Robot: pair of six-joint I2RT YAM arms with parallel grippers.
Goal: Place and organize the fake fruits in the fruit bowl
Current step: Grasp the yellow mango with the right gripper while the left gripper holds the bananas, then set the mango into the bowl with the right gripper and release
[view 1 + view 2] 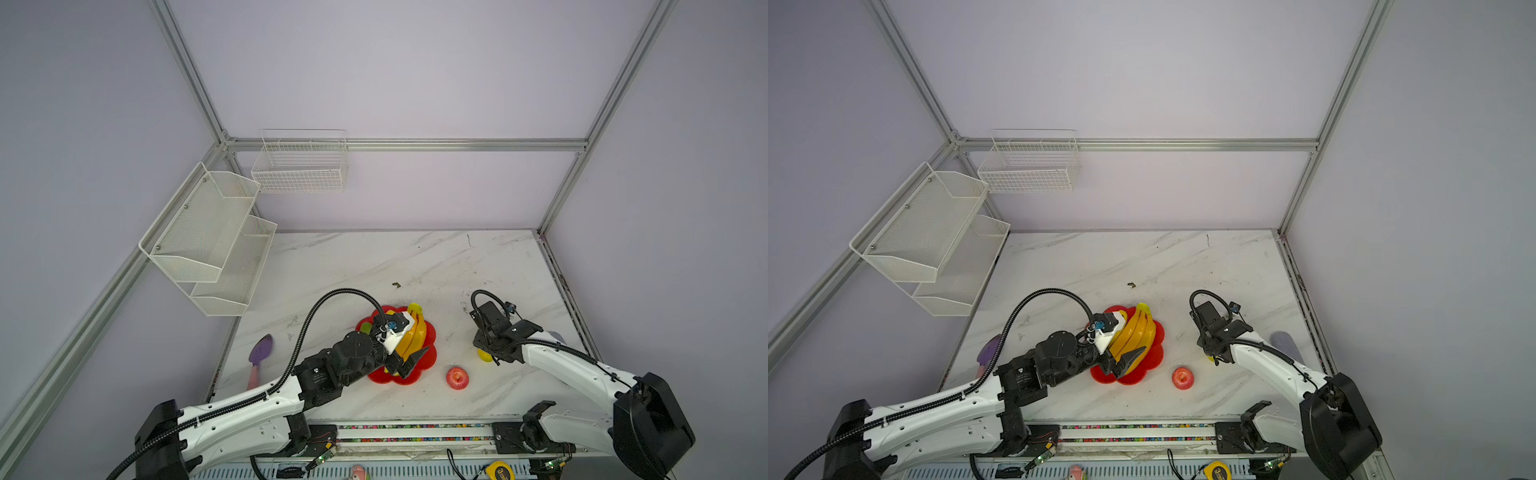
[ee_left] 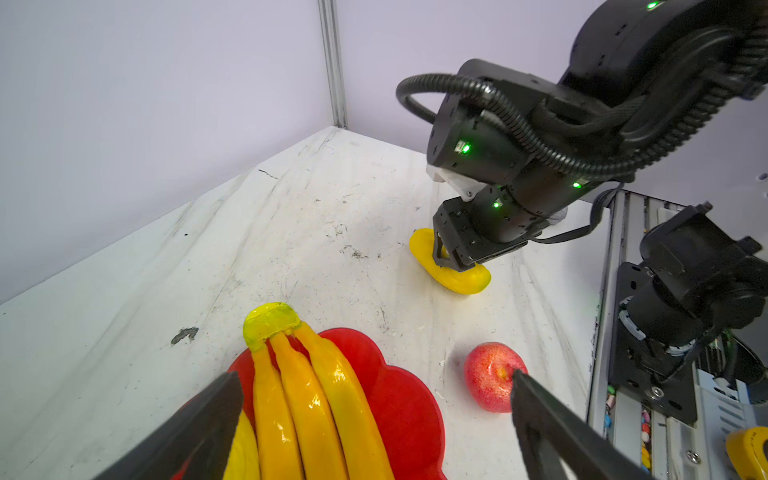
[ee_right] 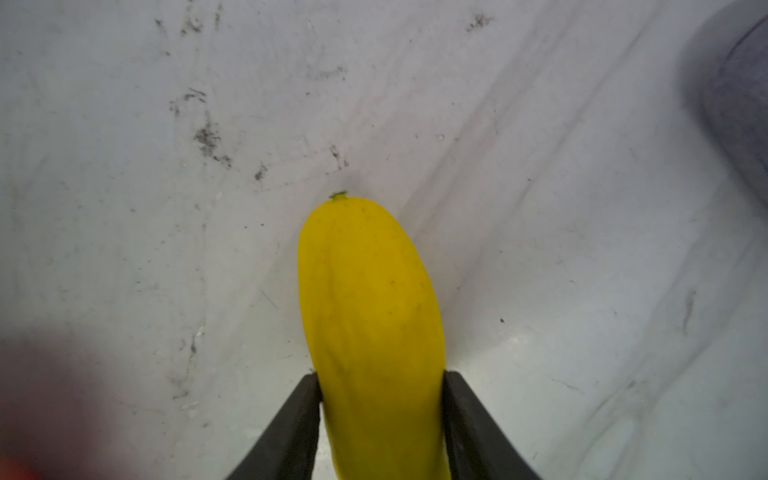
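Yellow ridged fruit (image 3: 370, 299) lies on the marble table (image 1: 374, 257) at the lower right of both top views, and my right gripper (image 3: 381, 376) is closing against both its sides. Left of it, at lower centre, the red fruit bowl (image 2: 399, 399) holds the banana bunch (image 2: 307, 395), over which my left gripper (image 2: 374, 376) hangs released, jaws wide. I see the red apple (image 1: 457, 377) on the table just right of the bowl, not touching it.

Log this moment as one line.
left gripper open above banana bunch in fruit bowl | right gripper closing on yellow fruit on table | apple on table
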